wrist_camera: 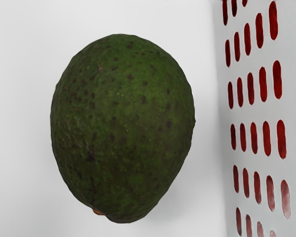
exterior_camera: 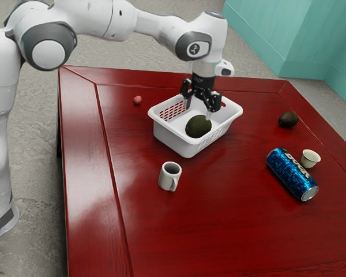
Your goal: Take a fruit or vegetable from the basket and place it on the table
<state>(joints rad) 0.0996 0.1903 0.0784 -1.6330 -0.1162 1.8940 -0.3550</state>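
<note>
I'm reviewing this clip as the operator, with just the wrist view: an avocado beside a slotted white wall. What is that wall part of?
Observer: A white basket.
Operator: Does any fruit lie outside it?
Observer: Yes, what looks like a second avocado lies out on the red table.
Operator: Is the claw closed on the avocado in the basket?
Observer: No, its fingers stand apart.
</note>
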